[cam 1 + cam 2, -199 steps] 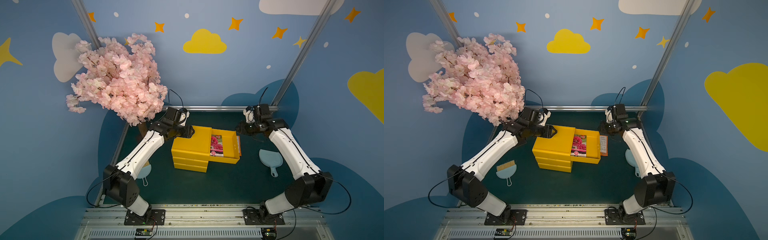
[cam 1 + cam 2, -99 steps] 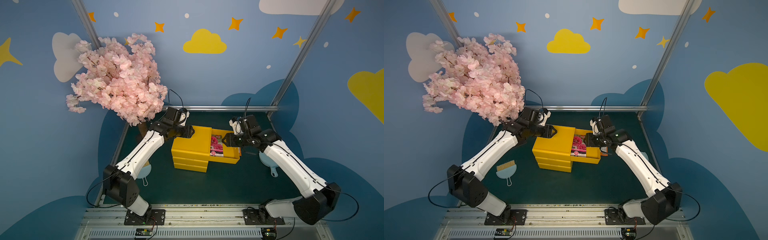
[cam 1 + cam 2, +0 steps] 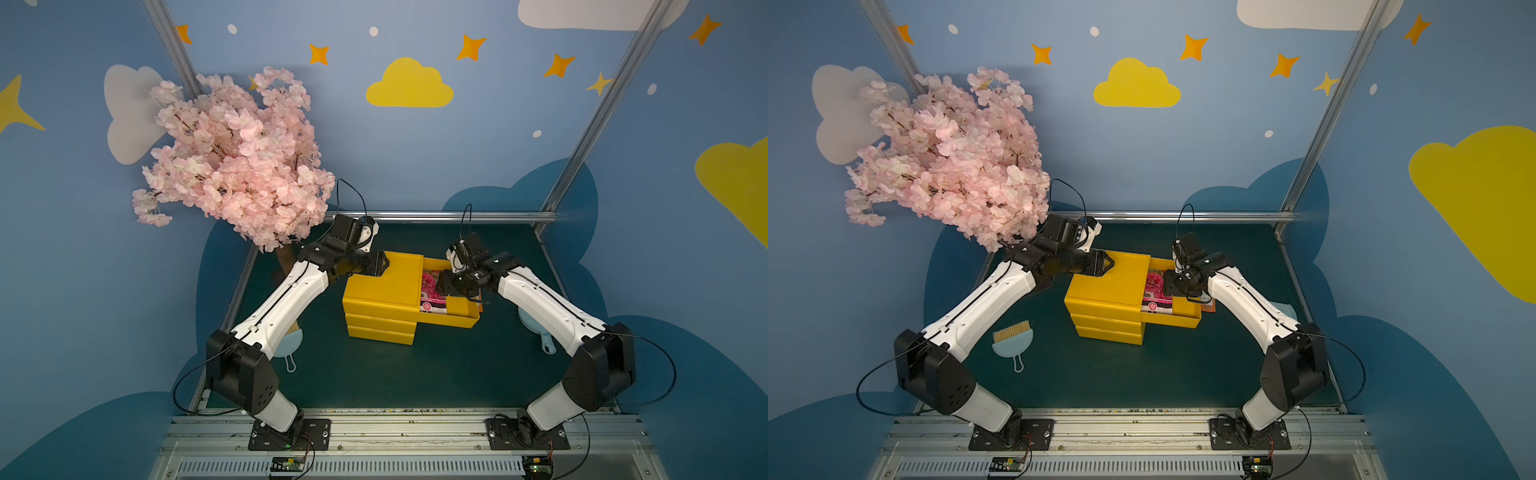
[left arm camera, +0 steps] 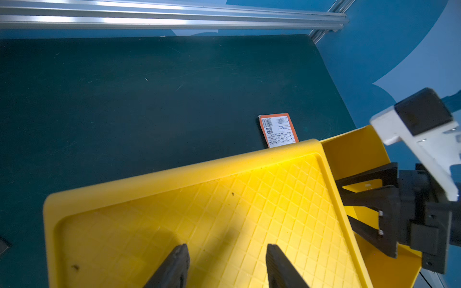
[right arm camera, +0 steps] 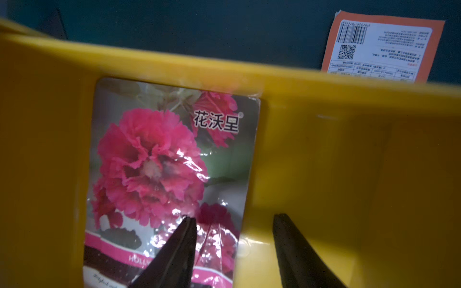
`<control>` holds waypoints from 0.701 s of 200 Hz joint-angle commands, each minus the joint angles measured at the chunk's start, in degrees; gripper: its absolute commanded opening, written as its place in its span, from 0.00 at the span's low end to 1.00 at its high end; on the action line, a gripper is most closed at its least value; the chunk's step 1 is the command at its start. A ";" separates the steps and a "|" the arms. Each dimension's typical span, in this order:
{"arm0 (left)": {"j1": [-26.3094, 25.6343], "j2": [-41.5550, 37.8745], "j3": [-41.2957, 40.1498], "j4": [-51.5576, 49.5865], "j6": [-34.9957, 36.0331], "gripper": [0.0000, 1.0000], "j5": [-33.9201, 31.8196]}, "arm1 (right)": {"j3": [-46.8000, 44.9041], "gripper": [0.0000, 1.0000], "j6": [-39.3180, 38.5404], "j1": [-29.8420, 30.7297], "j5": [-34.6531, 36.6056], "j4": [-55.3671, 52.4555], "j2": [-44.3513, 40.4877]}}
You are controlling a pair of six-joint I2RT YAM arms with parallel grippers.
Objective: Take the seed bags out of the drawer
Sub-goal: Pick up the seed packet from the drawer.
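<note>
Pickup of pink seed bag (image 5: 169, 159) from drawer (image 5: 324, 162) underway: right gripper (image 5: 233, 215) spread open over it bottom-centre, closing needed next. Left gripper (image 4: 226, 245) open too.

The left arm (image 3: 282, 305) and right arm (image 3: 544, 305) rise from their bases and bend inward, forearms angled toward each other. The left gripper (image 3: 383, 264) points across, its fingers (image 4: 175, 264) parted with nothing between them. The right gripper (image 3: 441, 286) tilts downward, fingers (image 5: 174, 254) likewise spread and gripping nothing.

Right wrist dim, blurry, seed bag (image 5: 159, 159) glare
</note>
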 commanded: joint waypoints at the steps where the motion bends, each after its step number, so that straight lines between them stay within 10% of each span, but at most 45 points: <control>1: 0.67 4.02 -3.32 -11.37 -0.35 0.56 -2.35 | 2.40 0.53 0.87 -0.31 -0.56 0.53 1.38; 66: 0.66 4.62 -3.18 -11.10 -0.19 0.56 -2.18 | 2.69 0.40 3.68 -0.84 -6.39 3.17 3.51; 140: 0.67 4.45 -3.47 -11.19 -0.13 0.56 -2.44 | -0.46 0.00 8.22 -2.79 -11.72 7.42 1.02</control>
